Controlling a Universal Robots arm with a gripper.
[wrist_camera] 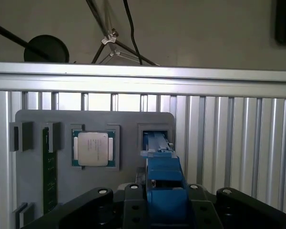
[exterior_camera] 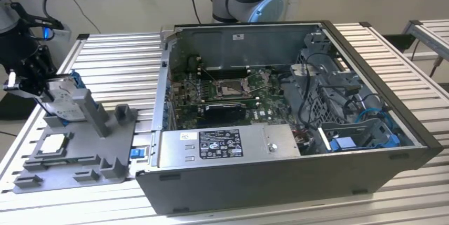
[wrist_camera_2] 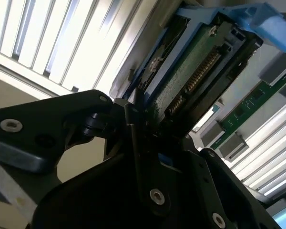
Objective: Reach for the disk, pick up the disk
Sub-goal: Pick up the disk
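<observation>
The grey fixture tray (exterior_camera: 105,146) lies on the slatted surface (exterior_camera: 105,46), at the exterior view's left of the open computer case (exterior_camera: 281,183). In its recesses I see a square processor chip (exterior_camera: 54,143), a green memory stick (wrist_camera: 49,167) in a narrow slot, and the disk (exterior_camera: 62,94) standing upright on edge. The case holds the motherboard (exterior_camera: 224,93) and a grey metal box with a sticker (exterior_camera: 224,143) along its front wall.

My end effector (exterior_camera: 39,92) is at the disk. In both wrist views my black fingers (wrist_camera: 133,202) press on either side of the blue bracket, pinching the disk between them. In the second wrist view the disk's green circuit-board face is turned toward the camera. I cannot tell whether its lower edge rests in the slot or is clear of it.

The tray's upright posts (exterior_camera: 91,109) stand just beside the disk on the case side. The case wall is well apart, with bare slats around the tray's far edge.
</observation>
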